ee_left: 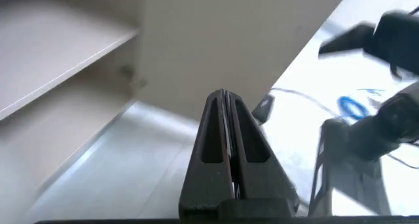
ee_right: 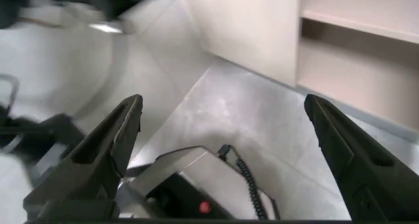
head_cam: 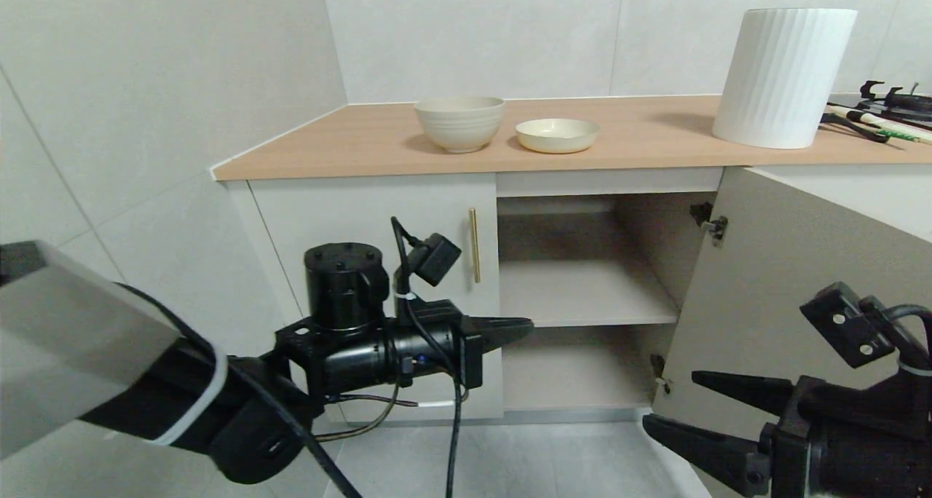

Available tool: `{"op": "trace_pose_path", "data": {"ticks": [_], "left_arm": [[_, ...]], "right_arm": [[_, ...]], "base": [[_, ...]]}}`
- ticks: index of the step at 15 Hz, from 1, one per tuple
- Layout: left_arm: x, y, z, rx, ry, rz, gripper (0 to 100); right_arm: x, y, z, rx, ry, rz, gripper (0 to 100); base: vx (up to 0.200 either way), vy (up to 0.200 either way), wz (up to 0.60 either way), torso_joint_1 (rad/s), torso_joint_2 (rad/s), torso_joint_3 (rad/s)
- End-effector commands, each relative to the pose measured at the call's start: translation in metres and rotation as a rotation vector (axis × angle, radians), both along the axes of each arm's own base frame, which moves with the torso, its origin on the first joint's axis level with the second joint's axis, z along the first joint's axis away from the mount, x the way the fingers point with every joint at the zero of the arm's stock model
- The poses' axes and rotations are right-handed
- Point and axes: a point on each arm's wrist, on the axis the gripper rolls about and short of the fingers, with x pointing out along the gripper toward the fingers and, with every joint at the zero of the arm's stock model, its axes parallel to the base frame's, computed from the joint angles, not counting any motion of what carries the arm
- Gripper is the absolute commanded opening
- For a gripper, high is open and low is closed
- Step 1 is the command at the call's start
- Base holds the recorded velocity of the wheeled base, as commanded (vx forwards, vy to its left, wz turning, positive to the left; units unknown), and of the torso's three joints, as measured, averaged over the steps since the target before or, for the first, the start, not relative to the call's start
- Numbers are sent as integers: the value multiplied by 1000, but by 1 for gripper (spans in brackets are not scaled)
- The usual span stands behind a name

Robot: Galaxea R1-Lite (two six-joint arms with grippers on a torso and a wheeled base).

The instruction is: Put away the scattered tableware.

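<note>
Above and beyond my left gripper (head_cam: 513,330), on the counter (head_cam: 342,148): ribbed bowl (head_cam: 460,123), with shallow dish (head_cam: 557,135) just beside it, not touching. Left gripper clenched, fingers pressed together, empty, roughly level with the middle shelf (head_cam: 582,294). My right gripper (head_cam: 673,400) released, jaws spread wide, holding nothing, low beside the open door (head_cam: 735,301)

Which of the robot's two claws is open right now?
The right gripper, low beside the open cabinet door: its jaws stand wide apart, while the left gripper has its jaws pressed together.
</note>
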Motion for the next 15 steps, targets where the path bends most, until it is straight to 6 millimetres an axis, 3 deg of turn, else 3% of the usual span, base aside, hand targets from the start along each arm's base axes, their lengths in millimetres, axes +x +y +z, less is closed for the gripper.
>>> {"op": "trace_pose_path", "data": {"ticks": [1,4,7,8,10,12,15], "left_arm": [[-29,64,40,37,-17,130,0],[-71,113,73,80,50,291,0],[-96,136,87,82,52,379,0],[-100,138,90,79,46,390,100],[-102,139,93,77,32,413,100],[-98,138,99,72,14,423,100],[-97,138,103,68,-2,437,100]], "right_arm": [[11,3,0,-14,8,-39,100],[22,5,6,-19,-15,-83,100],[44,12,23,-54,-25,-102,100],[47,14,31,-69,-7,-105,100],[51,13,43,-88,17,-113,100],[60,18,71,-74,-7,-124,100],[58,16,72,-112,23,-161,100]], "base": [[0,0,0,0,0,0],[0,0,0,0,0,0],[0,0,0,0,0,0],[0,0,0,0,0,0],[0,0,0,0,0,0],[0,0,0,0,0,0],[0,0,0,0,0,0]]}}
